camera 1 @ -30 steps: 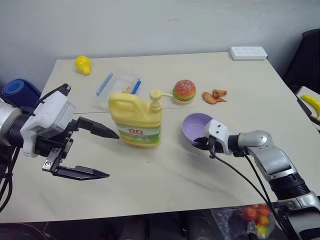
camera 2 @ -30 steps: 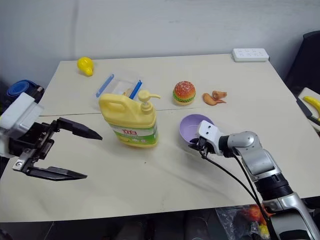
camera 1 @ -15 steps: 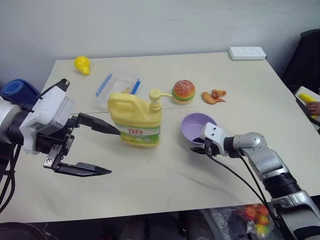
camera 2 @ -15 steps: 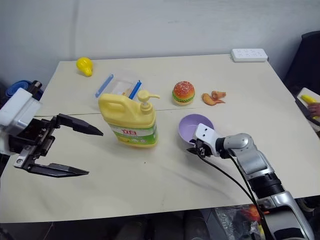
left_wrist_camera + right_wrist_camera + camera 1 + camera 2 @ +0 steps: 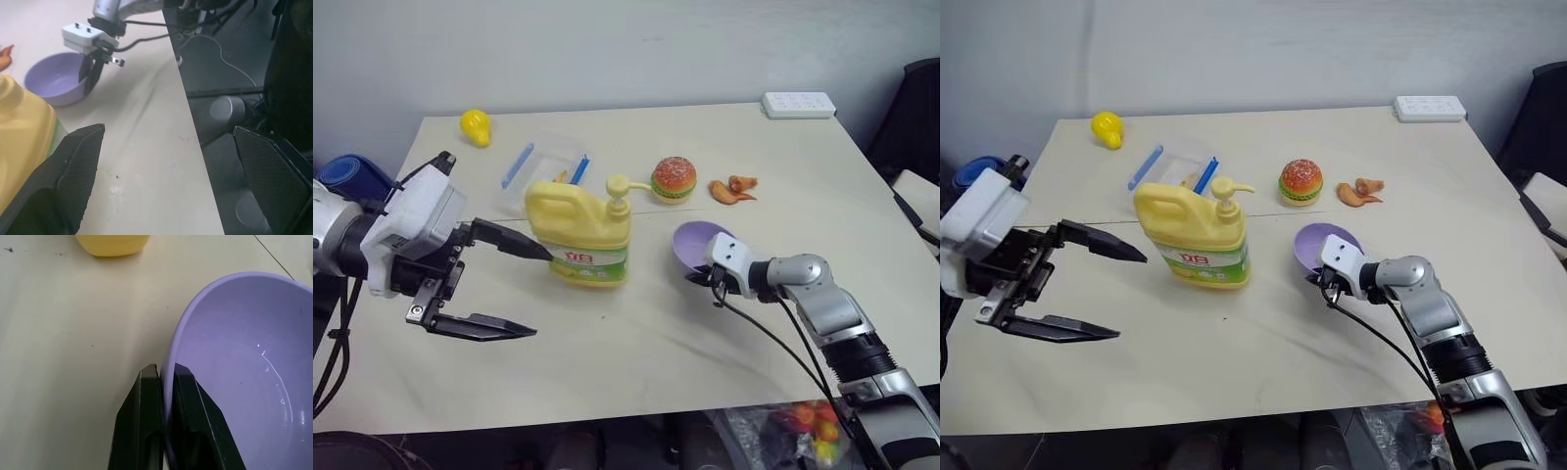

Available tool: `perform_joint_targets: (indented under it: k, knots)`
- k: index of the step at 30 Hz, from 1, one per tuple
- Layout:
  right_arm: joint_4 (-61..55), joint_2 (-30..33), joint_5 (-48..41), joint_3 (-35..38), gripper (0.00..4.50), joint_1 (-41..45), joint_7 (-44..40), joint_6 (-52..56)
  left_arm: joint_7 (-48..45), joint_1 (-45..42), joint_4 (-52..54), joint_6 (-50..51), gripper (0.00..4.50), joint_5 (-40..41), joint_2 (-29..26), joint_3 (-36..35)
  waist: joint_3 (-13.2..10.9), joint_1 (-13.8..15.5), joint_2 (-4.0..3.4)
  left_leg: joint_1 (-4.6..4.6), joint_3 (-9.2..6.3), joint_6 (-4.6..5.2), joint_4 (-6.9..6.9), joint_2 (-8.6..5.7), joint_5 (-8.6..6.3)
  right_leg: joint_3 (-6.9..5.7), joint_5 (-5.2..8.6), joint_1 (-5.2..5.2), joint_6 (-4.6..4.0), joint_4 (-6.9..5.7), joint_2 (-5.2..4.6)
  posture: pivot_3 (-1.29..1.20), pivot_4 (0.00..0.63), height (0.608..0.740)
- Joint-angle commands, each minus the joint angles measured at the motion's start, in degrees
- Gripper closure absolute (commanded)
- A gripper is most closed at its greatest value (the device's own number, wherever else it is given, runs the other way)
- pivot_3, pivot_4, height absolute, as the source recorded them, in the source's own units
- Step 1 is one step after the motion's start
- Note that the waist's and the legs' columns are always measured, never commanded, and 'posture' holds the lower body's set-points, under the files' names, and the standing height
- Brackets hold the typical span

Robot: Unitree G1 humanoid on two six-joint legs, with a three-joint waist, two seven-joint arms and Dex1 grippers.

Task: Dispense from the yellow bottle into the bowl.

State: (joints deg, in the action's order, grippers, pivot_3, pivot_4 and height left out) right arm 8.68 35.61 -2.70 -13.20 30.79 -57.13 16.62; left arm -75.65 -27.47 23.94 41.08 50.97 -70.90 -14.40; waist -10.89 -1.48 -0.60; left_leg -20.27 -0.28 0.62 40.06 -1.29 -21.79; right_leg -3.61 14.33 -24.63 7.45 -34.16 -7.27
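Observation:
The yellow bottle stands upright mid-table, its pump nozzle pointing toward the bowl, a small lavender one just to its right. My right gripper is shut on the bowl's near rim, one finger inside and one outside, as the right wrist view shows at the gripper and bowl. The bowl looks slightly tipped. My left gripper hangs wide open just left of the bottle, its upper fingertip close to the label and holding nothing. The left wrist view shows the bottle and bowl.
A clear box with blue clips sits behind the bottle. A yellow pear toy lies far left, a burger toy and orange pieces behind the bowl, and a white power strip at the far right edge.
My right gripper let go of the bowl's rim for a moment and shut on it again; the bowl now sits a little tipped. A banana at the right edge is gone.

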Motion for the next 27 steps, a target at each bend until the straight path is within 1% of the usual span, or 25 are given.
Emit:
perform_joint_targets:
  k: [1,5,7,9,12,15,19,21,23,27]
  knots:
    - [-5.1,2.5,0.2,-0.2,4.47,0.5,-2.9,-1.2,2.7,-5.7,-3.2,-0.1,0.00,-0.4,1.7,0.8,0.0,0.1,0.01,-0.02,0.00,0.00,0.01,0.00,0.00,0.00,0.00,-0.01,0.00,0.00,0.00,0.00,0.150,0.740]
    - [-10.0,5.3,-1.6,-0.2,4.47,3.2,-8.5,0.1,5.5,-16.3,-10.2,2.0,0.00,-0.7,5.4,4.0,0.0,0.2,0.01,-0.07,0.04,0.00,0.08,-0.03,0.00,-0.02,-0.01,-0.02,0.02,-0.03,0.02,0.00,0.150,0.740]
    - [-11.7,6.6,-1.8,-0.6,4.47,6.4,-11.5,-0.2,6.3,-23.1,-15.2,2.4,0.00,-2.8,7.8,6.6,0.0,0.1,0.02,-0.08,0.05,0.00,0.11,-0.01,0.00,-0.02,-0.02,-0.02,0.03,-0.02,0.06,0.00,0.150,0.740]
    - [-12.9,7.7,-1.8,-1.1,4.47,10.1,-14.2,-0.4,5.9,-28.2,-19.6,0.7,0.00,-6.6,9.8,9.6,0.0,0.0,0.02,-0.08,0.11,0.00,0.11,-0.02,0.00,-0.02,-0.02,-0.03,0.03,-0.04,0.07,0.00,0.150,0.740]
    - [-13.3,8.3,-2.6,-1.2,4.47,15.2,-17.2,0.2,2.9,-31.8,-23.6,-2.7,0.00,-11.4,11.0,13.0,0.0,-0.2,0.02,-0.05,0.28,-0.01,0.10,-0.01,0.00,-0.02,-0.02,-0.06,0.03,-0.07,0.09,0.00,0.150,0.740]
    - [-13.4,8.5,-4.0,-0.8,4.47,20.8,-19.6,3.5,0.8,-35.3,-27.3,-4.2,0.00,-14.0,12.9,14.9,0.0,-0.1,0.03,-0.10,0.41,-0.02,0.06,0.02,0.01,-0.03,-0.01,-0.13,0.03,-0.05,0.10,0.00,0.150,0.740]
    - [-14.2,9.6,-5.9,-0.4,4.50,25.0,-22.9,6.2,-1.9,-37.8,-30.1,-5.0,0.89,-15.8,15.1,16.0,0.0,0.0,0.04,-0.32,0.41,-0.02,0.19,0.02,0.01,-0.04,-0.02,-0.33,0.04,-0.06,0.09,0.00,0.150,0.740]
    - [-15.2,10.0,-7.5,-0.3,4.50,25.9,-24.1,8.3,-3.2,-38.6,-31.1,-5.4,1.56,-16.4,16.2,16.2,0.0,0.1,0.04,-0.34,0.37,-0.02,0.18,0.03,0.01,-0.11,-0.02,-0.34,0.04,-0.06,0.08,0.00,0.150,0.740]
    - [-15.8,10.0,-8.6,-0.5,4.50,26.6,-24.8,10.0,-3.7,-39.5,-32.2,-5.7,2.10,-16.9,17.6,16.2,0.0,0.0,0.05,-0.35,0.38,-0.01,0.19,0.02,0.01,-0.13,-0.02,-0.34,0.04,-0.06,0.07,0.00,0.150,0.740]
    - [-16.2,9.8,-10.2,-1.0,4.50,28.3,-26.1,12.9,-5.1,-40.2,-32.6,-6.0,3.37,-18.2,19.6,17.0,-0.1,0.0,0.06,-0.39,0.41,-0.01,0.34,0.01,0.01,-0.10,-0.03,-0.39,0.05,-0.22,0.05,0.00,0.150,0.740]
